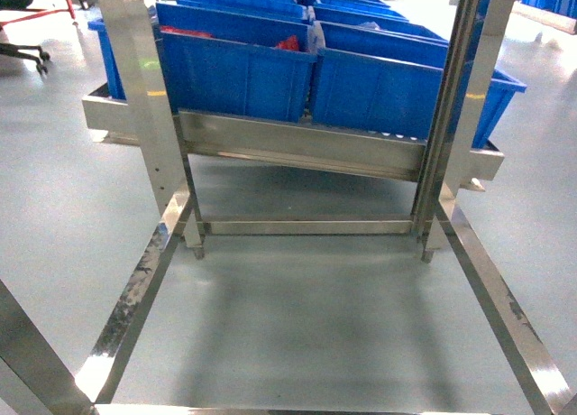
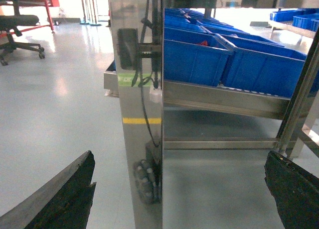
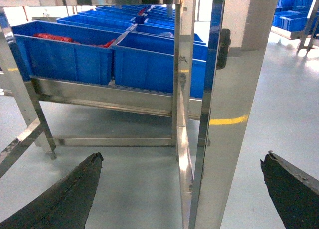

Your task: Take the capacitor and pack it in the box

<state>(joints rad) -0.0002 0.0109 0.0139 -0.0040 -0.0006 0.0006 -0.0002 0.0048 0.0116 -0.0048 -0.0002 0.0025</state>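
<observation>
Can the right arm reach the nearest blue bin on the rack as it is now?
Probably not yet. The right gripper is open and low, with a steel post standing directly in front of it. The blue bin sits behind that post on the rack, so the arm would first need to move around it.

You will find no readable text, label, brand, number or sign in any of the three views. The blue bins (image 1: 234, 68) show plain faces toward you, with no tags or printing that can be made out. The steel upright (image 2: 137, 109) in the left wrist view carries a green tape band and a yellow tape band, both blank. The steel post (image 3: 227, 114) in the right wrist view carries a yellow band, also blank. The steel rack rail (image 1: 297, 144) under the bins bears no marking you can read.
</observation>
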